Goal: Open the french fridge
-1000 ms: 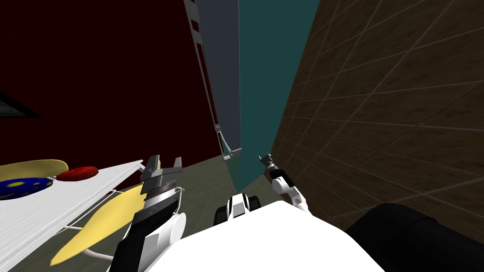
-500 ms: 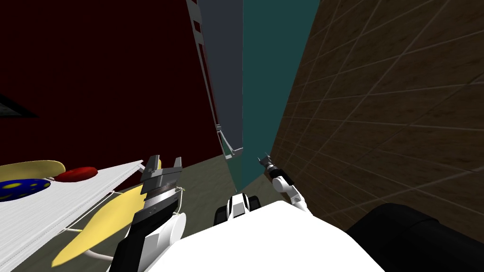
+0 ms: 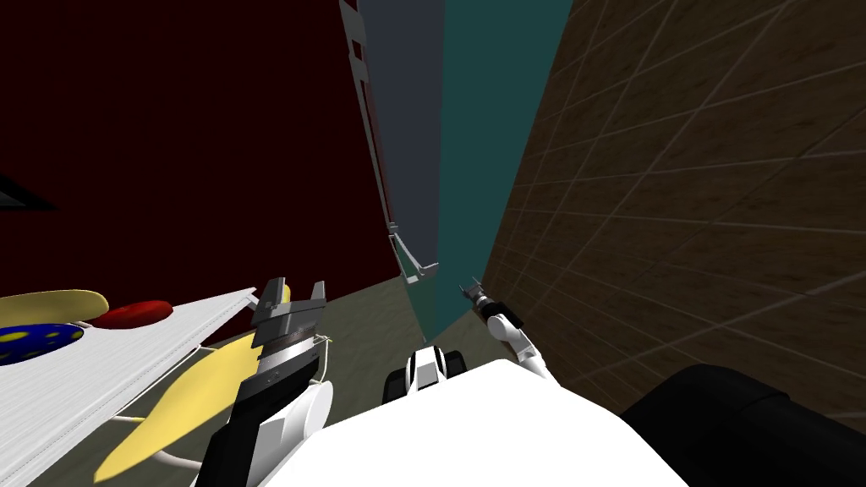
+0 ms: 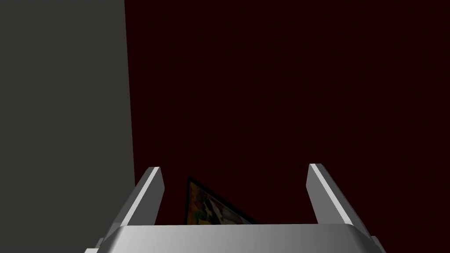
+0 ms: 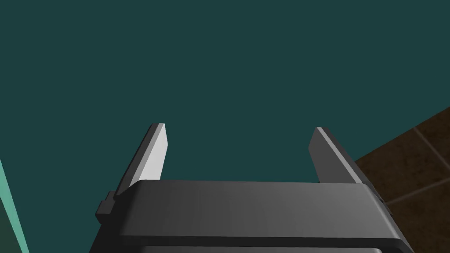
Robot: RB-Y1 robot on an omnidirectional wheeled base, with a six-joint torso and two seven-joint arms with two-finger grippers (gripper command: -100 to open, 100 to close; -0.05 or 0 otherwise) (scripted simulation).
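The fridge stands ahead as a tall unit with a teal face [image 3: 486,127] and a grey face [image 3: 410,127] beside it. A thin light handle bar [image 3: 413,260] runs down the grey face near its lower end. My right gripper [image 3: 471,289] is low by the teal face's bottom edge, to the right of the handle and apart from it. Its fingers stand open and hold nothing in the right wrist view, where the right gripper [image 5: 237,131] faces the teal face [image 5: 219,61]. My left gripper [image 3: 293,292] hangs open over the table's edge; the left gripper [image 4: 235,175] holds nothing.
A brown tiled wall [image 3: 693,186] rises close on the right of the fridge. A white table [image 3: 101,363] at the left carries yellow shapes, a red thing [image 3: 134,314] and a blue spotted bowl [image 3: 30,340]. A black rounded object [image 3: 744,414] lies low right.
The head view has shifted a little, sliding the fridge to the right and the table things to the left. My right gripper stays open by the teal face.
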